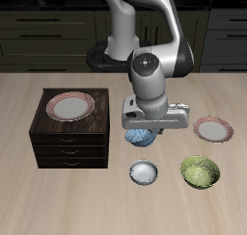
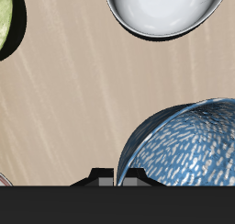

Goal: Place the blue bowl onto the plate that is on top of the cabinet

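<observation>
The blue bowl (image 1: 141, 137), mottled blue and white, sits beside the cabinet's (image 1: 66, 143) end, directly under my gripper (image 1: 141, 129). In the wrist view the bowl (image 2: 188, 145) fills much of the frame, and my gripper (image 2: 122, 176) has its two fingertips close together on either side of the bowl's rim. I cannot tell whether the bowl is resting on the table or raised. The pink-rimmed plate (image 1: 70, 106) lies on top of the dark-brown three-drawer cabinet, away from the gripper.
A plain white bowl (image 1: 143, 171) (image 2: 165, 9) and a green leafy bowl (image 1: 200, 170) (image 2: 5, 26) stand nearer the table's front edge. A second pink-rimmed plate (image 1: 213, 129) lies on the table on the far side of the gripper from the cabinet.
</observation>
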{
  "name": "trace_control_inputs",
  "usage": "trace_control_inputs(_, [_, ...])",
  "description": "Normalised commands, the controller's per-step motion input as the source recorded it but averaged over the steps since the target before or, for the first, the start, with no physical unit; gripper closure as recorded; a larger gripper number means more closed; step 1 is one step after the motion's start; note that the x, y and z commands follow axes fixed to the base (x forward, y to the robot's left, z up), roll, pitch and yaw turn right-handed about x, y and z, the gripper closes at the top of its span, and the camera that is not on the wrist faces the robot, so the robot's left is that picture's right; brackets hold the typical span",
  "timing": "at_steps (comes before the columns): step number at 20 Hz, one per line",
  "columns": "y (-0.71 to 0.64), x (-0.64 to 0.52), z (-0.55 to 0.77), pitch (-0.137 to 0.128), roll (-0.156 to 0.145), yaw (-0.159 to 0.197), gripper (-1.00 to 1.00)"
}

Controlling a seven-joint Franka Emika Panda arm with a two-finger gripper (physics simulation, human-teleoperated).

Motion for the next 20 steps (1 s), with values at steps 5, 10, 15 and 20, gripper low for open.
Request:
trace_control_inputs(5, [-0.08,-0.08,0.37,-0.054,-0.007,0.023,1.00])
trace_control_inputs(10, [-0.13,-0.15,0.36,-0.044,-0.016,0.019,1.00])
trace_control_inputs(15, [-0.14,-0.15,0.45,-0.053,-0.003,0.025,1.00])
trace_control_inputs(20, [-0.07,-0.14,0.41,-0.060,-0.016,0.027,1.00])
